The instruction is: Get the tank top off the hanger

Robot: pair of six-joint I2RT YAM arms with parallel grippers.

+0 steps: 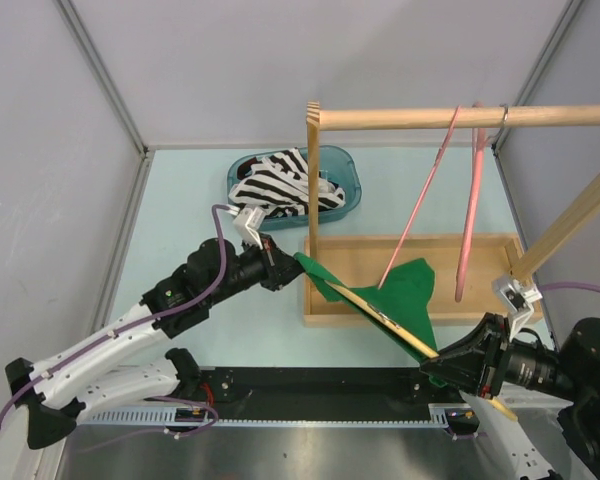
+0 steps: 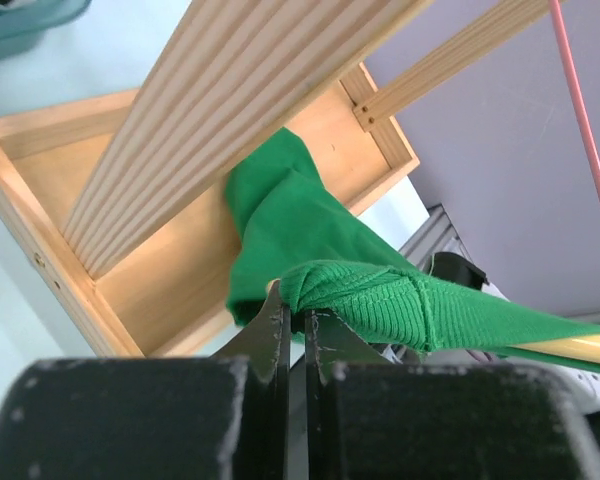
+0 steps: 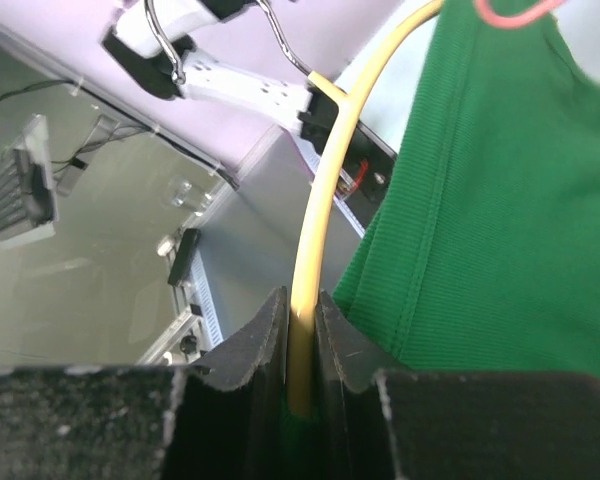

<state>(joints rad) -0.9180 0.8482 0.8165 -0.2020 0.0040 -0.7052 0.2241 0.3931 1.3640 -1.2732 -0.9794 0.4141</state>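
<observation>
The green tank top (image 1: 405, 290) hangs on a yellow wooden hanger (image 1: 385, 318) that runs slantwise between my two grippers, over the front of the rack's base. My left gripper (image 1: 296, 264) is shut on a bunched fold of the tank top (image 2: 380, 300) at the hanger's left end; in the left wrist view the left gripper (image 2: 298, 315) pinches the cloth at its tips, and the hanger (image 2: 580, 347) shows under the fabric. My right gripper (image 1: 432, 362) is shut on the hanger's other arm. In the right wrist view the hanger (image 3: 325, 180) passes between the right gripper (image 3: 300, 318), with the tank top (image 3: 500, 200) beside it.
A wooden rack stands at the right, with a top rail (image 1: 430, 117), an upright post (image 1: 312, 200) and a shallow base tray (image 1: 480, 250). Two pink hangers (image 1: 470, 200) hang from the rail. A teal bin (image 1: 345, 170) holds a zebra-striped cloth (image 1: 280, 185) behind my left arm.
</observation>
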